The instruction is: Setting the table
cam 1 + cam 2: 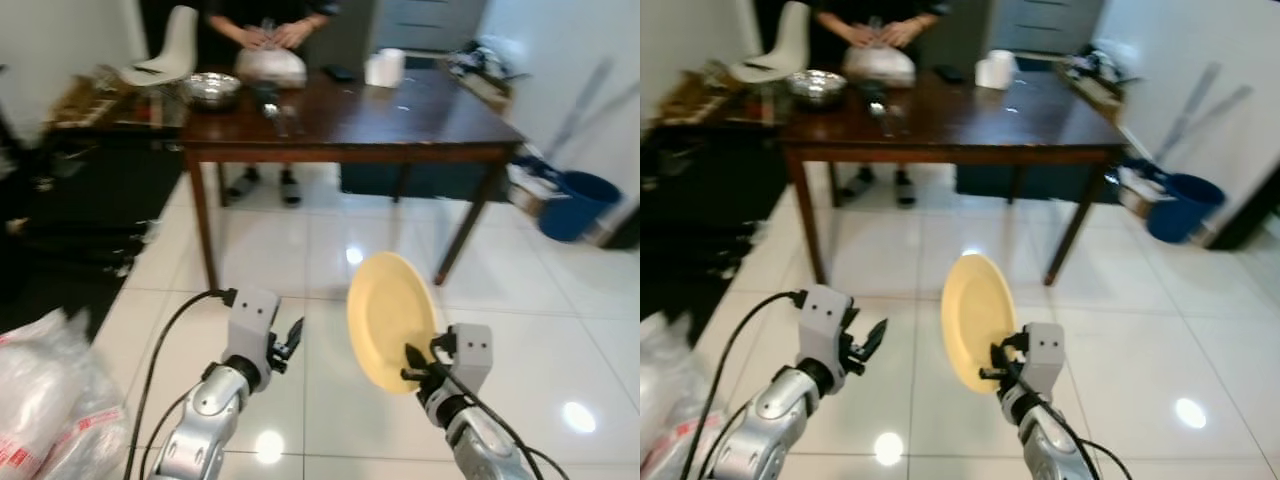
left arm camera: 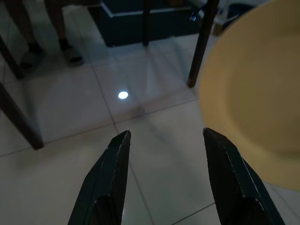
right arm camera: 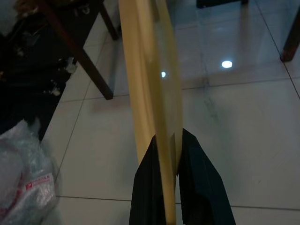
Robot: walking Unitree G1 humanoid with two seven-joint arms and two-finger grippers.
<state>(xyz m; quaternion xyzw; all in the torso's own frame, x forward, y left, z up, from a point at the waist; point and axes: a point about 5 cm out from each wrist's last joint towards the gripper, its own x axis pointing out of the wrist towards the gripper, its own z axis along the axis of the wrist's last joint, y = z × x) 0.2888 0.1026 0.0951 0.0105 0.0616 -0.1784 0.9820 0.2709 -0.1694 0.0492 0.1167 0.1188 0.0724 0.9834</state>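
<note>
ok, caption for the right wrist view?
Right hand pinching the yellow plate edge-on above the tiled floor.

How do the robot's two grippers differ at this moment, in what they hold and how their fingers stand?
The right gripper is shut on the rim of a yellow plate, holding it on edge; the left gripper holds nothing. The right fingers pinch the plate between them; the left fingers stand apart. Both are raised before the robot, over the white tiled floor.
</note>
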